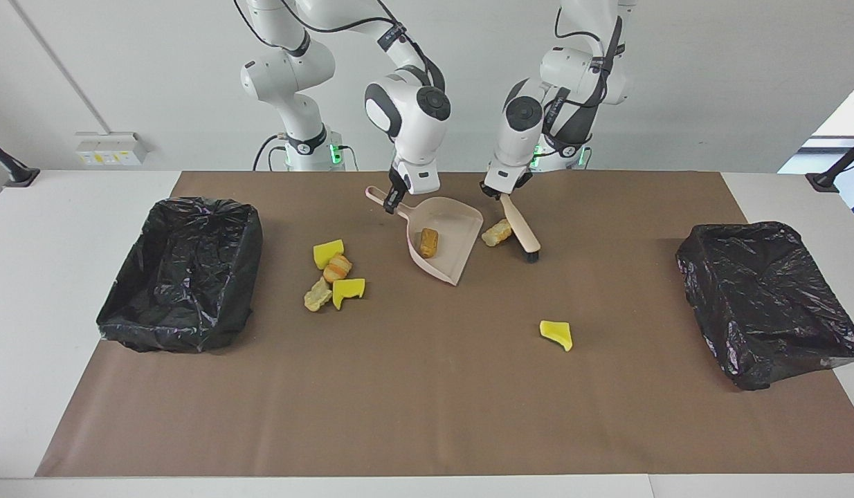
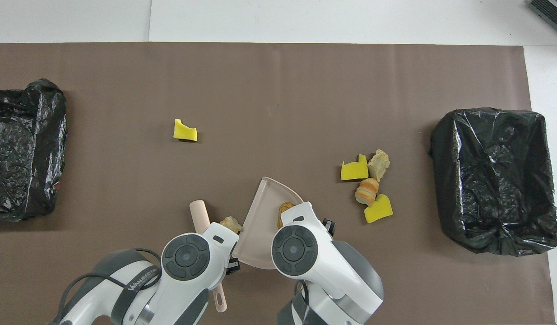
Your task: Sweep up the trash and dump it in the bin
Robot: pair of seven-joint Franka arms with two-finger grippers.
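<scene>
Lone yellow wedge (image 1: 556, 335) lies well apart from both tools.

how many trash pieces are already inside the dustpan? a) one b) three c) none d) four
a: a single orange-brown chunk lies in the dustpan; the pale lump sits just outside it by the brush, and the other pieces are on the mat.

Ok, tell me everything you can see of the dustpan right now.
The dustpan is pale beige, plastic-looking, with a flat tray, low raised walls and a short handle with a hanging loop. It sits on the brown mat near the robots, its open lip pointing toward the brush. The right gripper is shut on the handle. One orange-brown chunk lies inside; a pale lump sits just outside the open lip.
</scene>
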